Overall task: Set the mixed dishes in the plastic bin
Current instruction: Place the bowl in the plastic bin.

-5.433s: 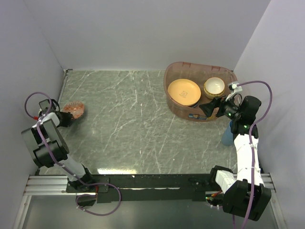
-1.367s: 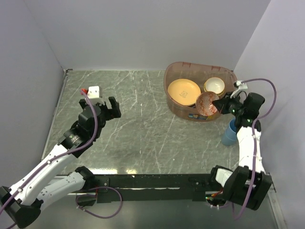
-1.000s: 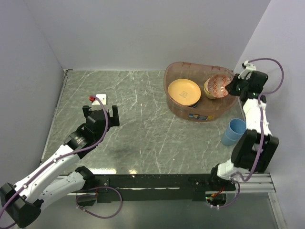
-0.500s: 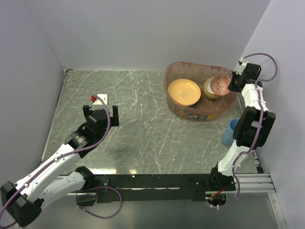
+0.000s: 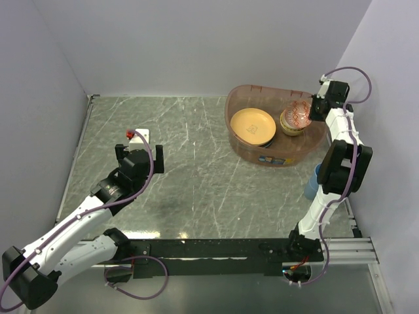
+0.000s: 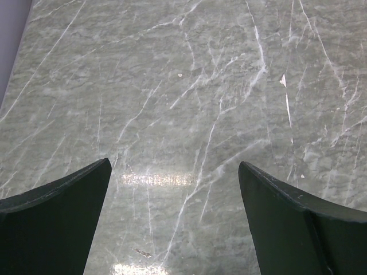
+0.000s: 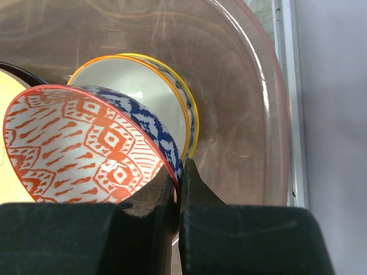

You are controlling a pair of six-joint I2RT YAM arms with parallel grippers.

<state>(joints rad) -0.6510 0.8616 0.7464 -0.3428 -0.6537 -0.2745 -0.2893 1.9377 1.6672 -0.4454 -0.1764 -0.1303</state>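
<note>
The plastic bin [image 5: 234, 140] stands at the table's back right. A yellow-orange plate [image 5: 252, 125] lies in it, and a small cream bowl [image 5: 288, 125] sits to the plate's right. My right gripper [image 5: 313, 111] is shut on the rim of the red-patterned bowl [image 5: 298, 113], which hangs tilted just above the cream bowl. The right wrist view shows that gripper [image 7: 179, 172] pinching the red-patterned bowl [image 7: 86, 149] in front of the cream bowl [image 7: 137, 86], inside the bin's wall [image 7: 246, 91]. A light blue cup [image 5: 312, 184] stands outside the bin, half hidden by the right arm. My left gripper [image 5: 139, 159] [image 6: 173, 166] hangs open over bare table.
The right wall [image 5: 386, 131] runs close behind the bin and the right arm. Grey marbled tabletop [image 5: 196, 163] stretches between the two arms. A black rail [image 5: 209, 248] lines the near edge.
My right gripper carried the red-patterned bowl from the bin's front edge to the back right, over the cream bowl. The left arm rose and its gripper opened.
</note>
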